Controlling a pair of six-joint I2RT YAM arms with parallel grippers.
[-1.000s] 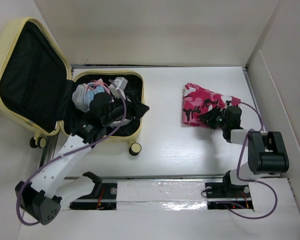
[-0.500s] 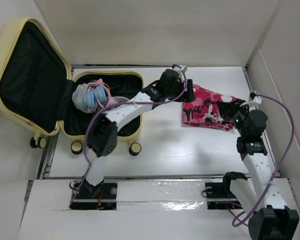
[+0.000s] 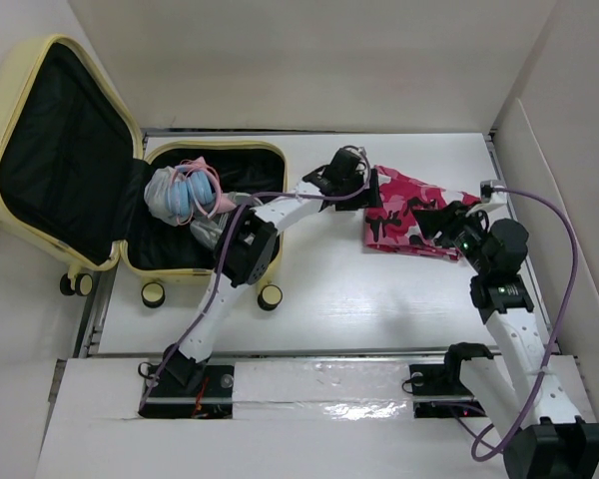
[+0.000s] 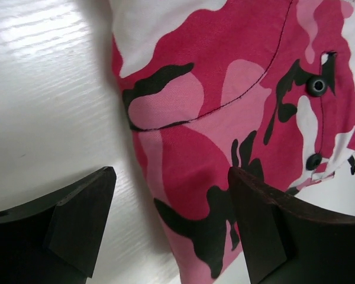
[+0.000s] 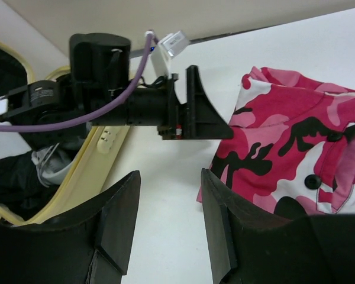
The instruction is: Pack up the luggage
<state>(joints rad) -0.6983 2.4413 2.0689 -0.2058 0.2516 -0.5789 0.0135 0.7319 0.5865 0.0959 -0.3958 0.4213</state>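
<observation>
- Luggage: small pale-yellow hard-shell suitcase (image 3: 180, 272) lies open at the left end of the white table (image 3: 329, 299), black-lined lid tipped back past the table edge. The lower shell already holds a bundle of pale-blue, pink and grey items (image 3: 185, 190).
- Item to pack: pink, white and black camouflage cloth garment (image 3: 409, 215) with dark snap buttons, folded flat on the table, well apart from the suitcase to its right.
- Left gripper (image 4: 171, 195): jaws spread wide and empty, straddling the garment's left edge, one finger over bare table and the other over cloth. I cannot tell whether they touch the surface.
- Right gripper (image 5: 168, 201): jaws parted with nothing between them, hovering at the garment's right side and facing the left gripper across the cloth.
- Judgement: this looks like the approach to a pickup; no grip yet.
- Risk 1: closing here may catch only the top layer at the edge, so the fold would open and the cloth trail on the lift.
- Risk 2: both grippers are near one another over a small garment; closing in together could knock them.
- Risk 3: a trailing garment could catch the suitcase rim, and the suitcase lies on its shell, cream-and-black caster wheels (image 3: 270, 295) sticking out sideways, so a push might slide it.
</observation>
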